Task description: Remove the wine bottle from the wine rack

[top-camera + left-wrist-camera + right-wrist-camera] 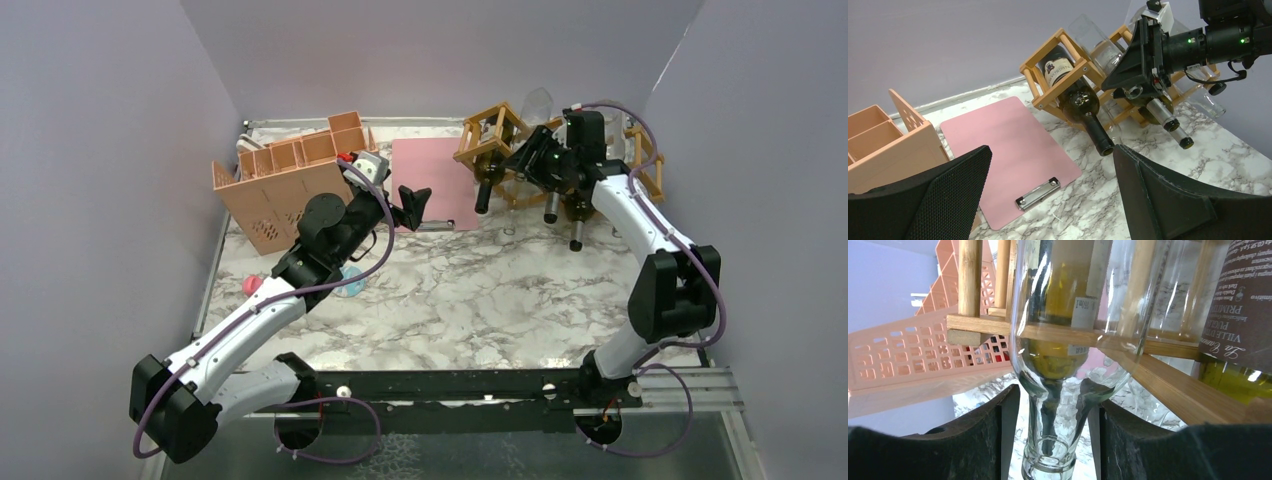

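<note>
The clear glass wine bottle (1058,355) is seen lying in a cell of the golden-brown wooden lattice wine rack (1064,81), its neck sticking out of the rack's front. The right gripper (1058,395) is set at that front, its jaws parted around the neck, with a slim gap seen on each side. A dark green labelled bottle (1080,102) is lodged in the rack's left end cell. A flat pink clipboard (1008,150) is laid just left of the rack. The left gripper (412,203) is found left of the rack too, spread wide with nothing in it.

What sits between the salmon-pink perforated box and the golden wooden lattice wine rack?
A flat pink clipboard with a metal clip lies on the marble tabletop between them, clearest in the left wrist view.
</note>
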